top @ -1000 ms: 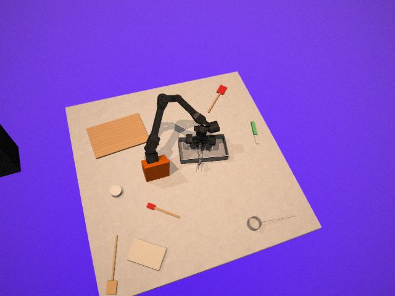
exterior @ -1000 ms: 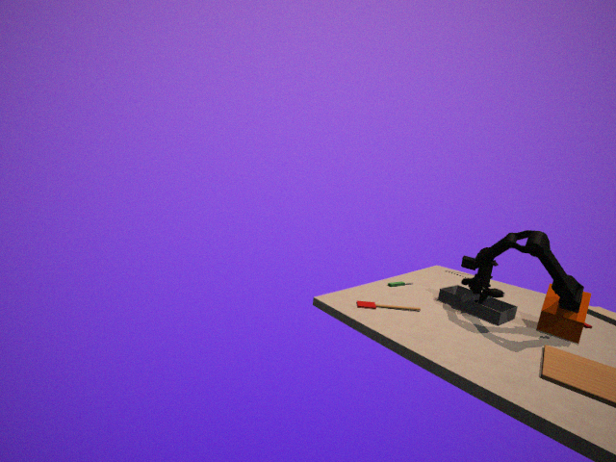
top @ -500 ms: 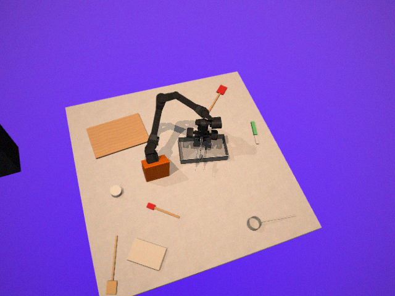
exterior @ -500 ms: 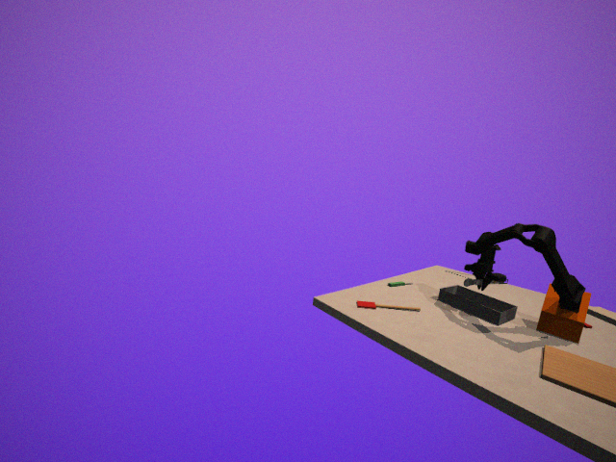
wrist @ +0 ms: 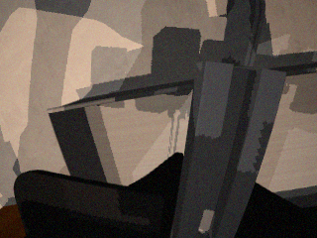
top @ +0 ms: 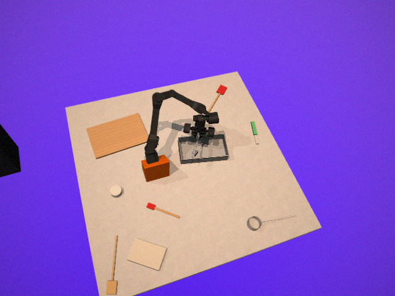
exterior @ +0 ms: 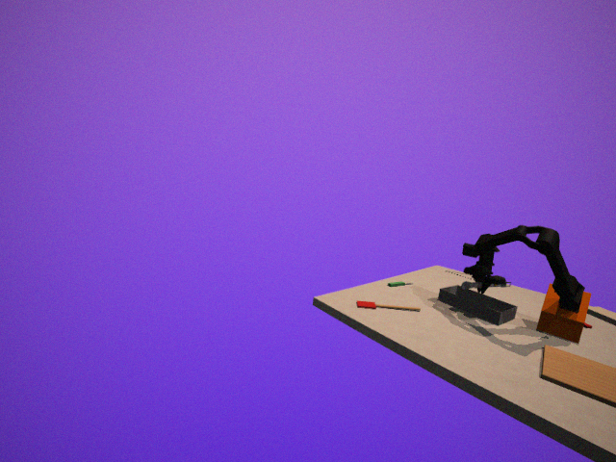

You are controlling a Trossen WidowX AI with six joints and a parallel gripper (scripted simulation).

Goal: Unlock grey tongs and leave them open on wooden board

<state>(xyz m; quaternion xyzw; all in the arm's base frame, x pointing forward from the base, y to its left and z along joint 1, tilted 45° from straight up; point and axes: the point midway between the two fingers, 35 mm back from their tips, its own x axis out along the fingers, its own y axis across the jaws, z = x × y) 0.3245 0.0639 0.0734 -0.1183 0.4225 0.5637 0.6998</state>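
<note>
The grey tongs [top: 195,153] [wrist: 213,149] cross over the dark roasting tin [top: 203,159] [exterior: 506,316] [wrist: 74,144]. My gripper [top: 198,135] [exterior: 480,290] [wrist: 193,162] points down and is shut on the tongs. In the exterior view it is just above the tin, and the tongs look roughly level. In the wrist view the two grey arms stand close together between the black fingers, with the tin's rim behind and below. The hinge, the lock and the tips cannot be made out. The wooden board [top: 116,135] [exterior: 581,373] lies beyond the arm's base, with nothing on it.
The orange base block [top: 157,171] [exterior: 562,321] stands between the tin and the board's side. A red-headed spatula [top: 221,89] [exterior: 366,304] lies behind the tin, and a green-handled tool [top: 253,127] [exterior: 397,284] to its right. A white round piece [top: 115,190] lies nearer the front.
</note>
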